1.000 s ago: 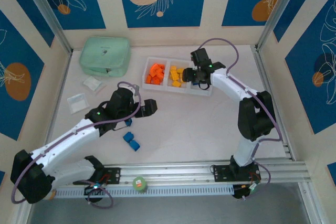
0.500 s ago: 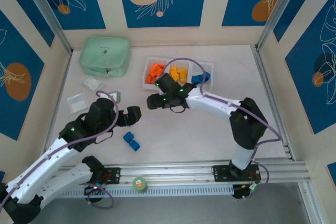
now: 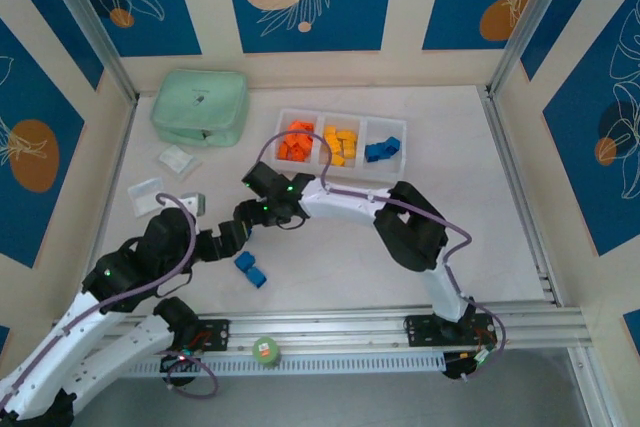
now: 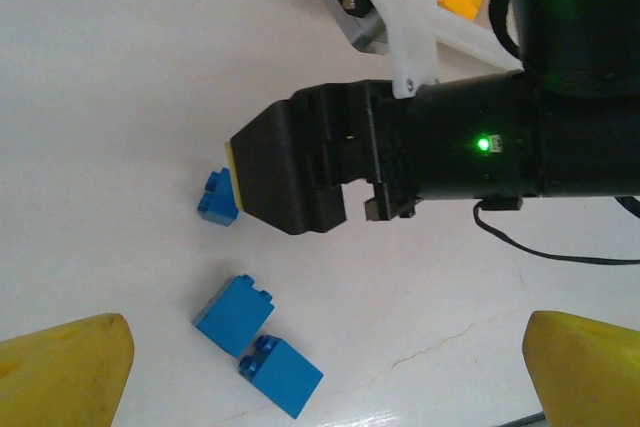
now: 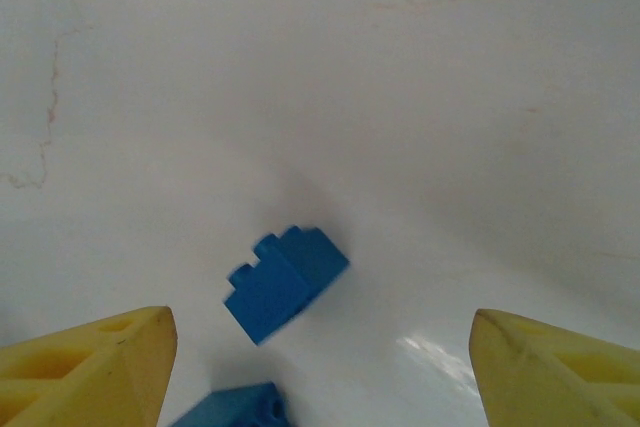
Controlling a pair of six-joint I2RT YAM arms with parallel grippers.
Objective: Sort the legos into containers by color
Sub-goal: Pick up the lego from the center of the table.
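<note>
The white three-compartment tray [image 3: 352,173] holds orange legos [image 3: 296,141], yellow legos [image 3: 341,144] and blue legos [image 3: 383,149], one color per compartment. Loose blue legos lie on the table: a pair [image 3: 250,269] [image 4: 232,312] and a smaller one [image 4: 217,197] [image 5: 285,282]. My right gripper [image 3: 244,216] [image 5: 320,347] is stretched far left, hovering open over the smaller blue brick, which lies between its yellow fingers [image 5: 90,367]. My left gripper [image 3: 228,238] [image 4: 325,352] is open just left of it, nothing between its fingers, looking at the right gripper's black body [image 4: 300,172].
A mint green pouch [image 3: 200,107] sits at the back left, with small clear bags [image 3: 178,159] [image 3: 147,194] in front of it. A green roll [image 3: 265,350] rests on the front rail. Both grippers are close together near the loose bricks.
My right arm swung from the tray across to the left and came down over the loose blue bricks. My left arm drew back toward the near left.
</note>
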